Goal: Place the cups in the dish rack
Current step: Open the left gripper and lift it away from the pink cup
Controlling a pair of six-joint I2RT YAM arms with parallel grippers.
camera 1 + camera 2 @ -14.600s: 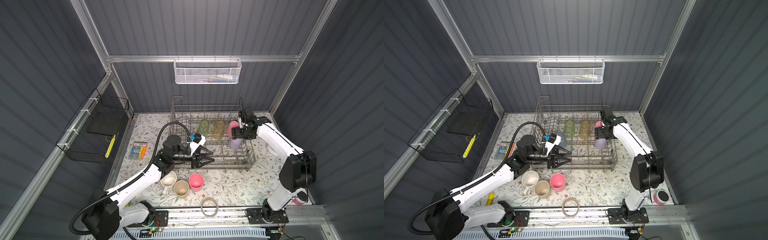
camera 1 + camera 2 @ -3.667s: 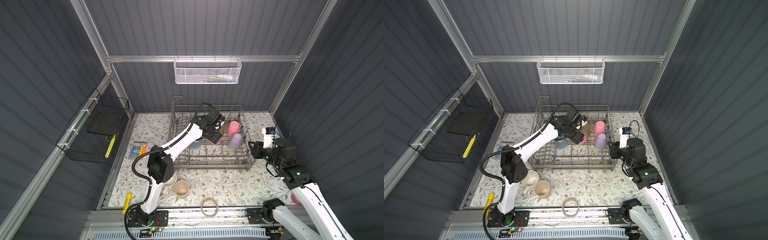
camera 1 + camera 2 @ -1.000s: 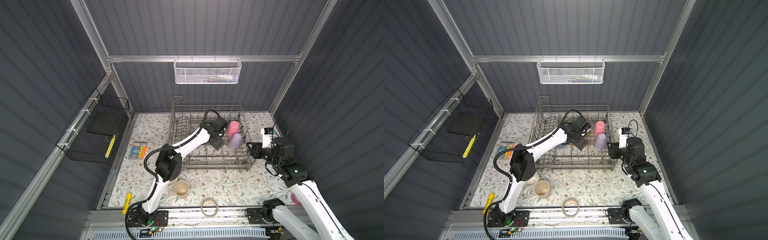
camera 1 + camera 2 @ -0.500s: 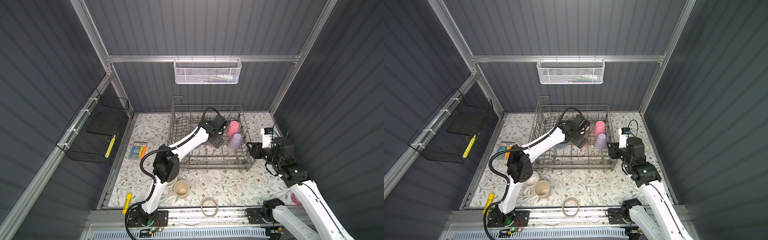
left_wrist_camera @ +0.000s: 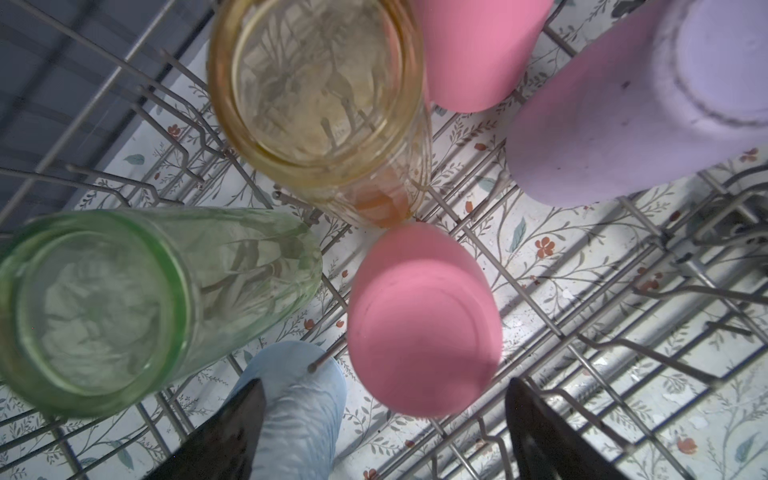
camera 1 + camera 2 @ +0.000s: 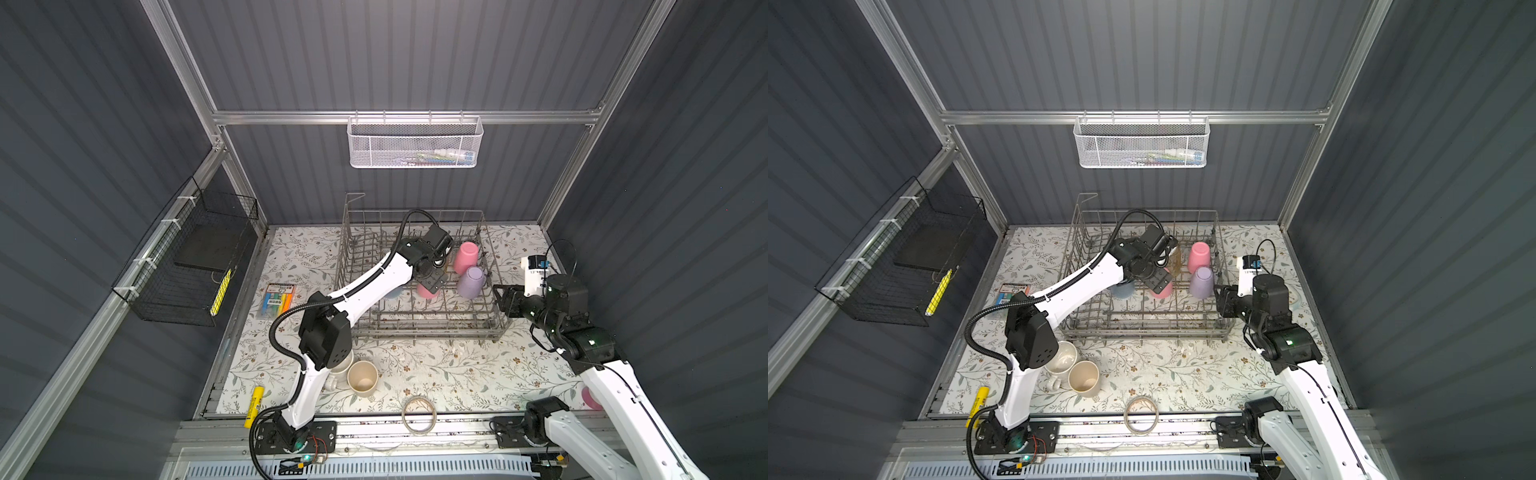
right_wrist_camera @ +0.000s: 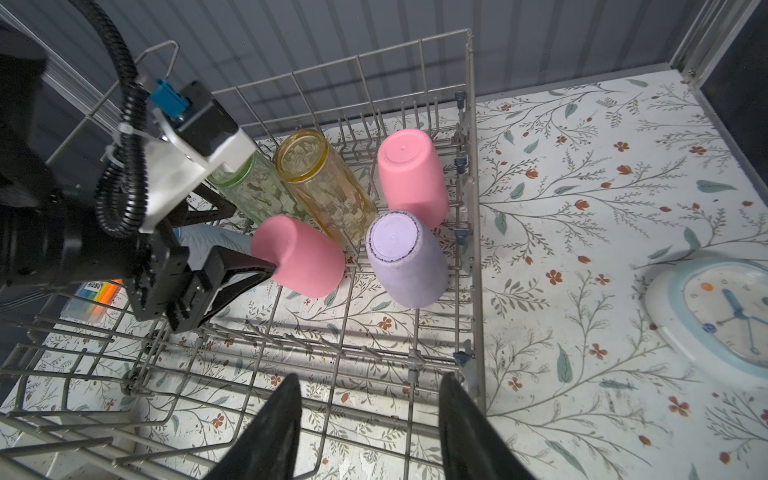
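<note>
nearest, a tape ring (image 6: pixel 419 420) is seen on the floral tabletop (image 6: pixel 436 370). behind it, a beige cup (image 6: pixel 362 376) and a white mug (image 6: pixel 1061 361) are stood side by side, mouths up, outside the dish rack (image 6: pixel 415 326). the right pincer (image 7: pixel 369 378) is held released and empty at the rack's right side. further in, the left pincer (image 5: pixel 384 381) is spread wide, with the nearer pink cup (image 5: pixel 419 324) tilted on the tines between its fingers. a blue tumbler (image 5: pixel 299 399), lilac cup (image 7: pixel 405 257), green tumbler (image 5: pixel 104 307), amber tumbler (image 5: pixel 320 91) and farther pink cup (image 7: pixel 409 174) are also racked.
</note>
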